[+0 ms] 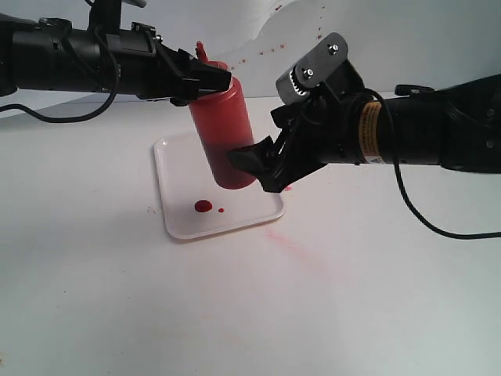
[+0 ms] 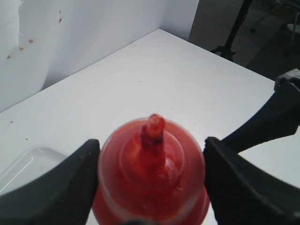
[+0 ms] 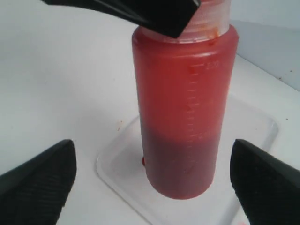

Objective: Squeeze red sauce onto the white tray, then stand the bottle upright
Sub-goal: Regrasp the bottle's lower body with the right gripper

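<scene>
One bottle (image 1: 225,133), one tray (image 1: 174,219), two blobs of red sauce (image 1: 203,207), two grippers. The left gripper (image 1: 213,81) is clamped on the bottle's cap. The bottle's base hangs above the tray, between the fingers of the right gripper (image 1: 255,171), which are spread wide and not touching it. The bottle's long axis is near vertical, nozzle up, tipped slightly toward the left arm.

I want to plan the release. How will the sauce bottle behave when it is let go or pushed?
The bottle looks tall and narrow and leans in the exterior view, so it may tip. The dark red sauce sits low, which probably steadies it. Its translucent wall likely yields when squeezed.
</scene>
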Available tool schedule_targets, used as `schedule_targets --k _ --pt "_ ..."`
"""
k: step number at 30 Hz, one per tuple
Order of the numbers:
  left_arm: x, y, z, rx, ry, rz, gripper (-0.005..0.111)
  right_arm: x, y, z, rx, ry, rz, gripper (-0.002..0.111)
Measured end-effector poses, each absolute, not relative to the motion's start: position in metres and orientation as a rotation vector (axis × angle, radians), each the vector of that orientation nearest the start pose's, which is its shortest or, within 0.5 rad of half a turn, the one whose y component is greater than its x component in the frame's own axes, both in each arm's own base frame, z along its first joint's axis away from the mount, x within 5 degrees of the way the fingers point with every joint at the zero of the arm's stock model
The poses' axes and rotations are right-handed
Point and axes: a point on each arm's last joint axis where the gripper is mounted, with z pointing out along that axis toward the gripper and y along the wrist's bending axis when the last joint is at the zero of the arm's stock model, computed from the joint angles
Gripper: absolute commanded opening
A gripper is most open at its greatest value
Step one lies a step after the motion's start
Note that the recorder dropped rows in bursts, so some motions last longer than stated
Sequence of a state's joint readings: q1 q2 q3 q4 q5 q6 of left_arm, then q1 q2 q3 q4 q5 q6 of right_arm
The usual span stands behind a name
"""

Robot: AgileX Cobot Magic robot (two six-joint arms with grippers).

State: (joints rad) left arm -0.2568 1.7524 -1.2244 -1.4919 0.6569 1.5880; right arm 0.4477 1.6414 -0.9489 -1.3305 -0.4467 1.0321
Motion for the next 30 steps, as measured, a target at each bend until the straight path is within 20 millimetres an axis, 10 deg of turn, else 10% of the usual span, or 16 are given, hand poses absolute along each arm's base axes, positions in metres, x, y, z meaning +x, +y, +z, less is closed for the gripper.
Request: schedule_targets --k 30 --pt "0.360 -0.153 0.272 0.781 1.891 -0.775 0.000 0.330 0.204 0.191 -0.887 1.529 0.589 0.102"
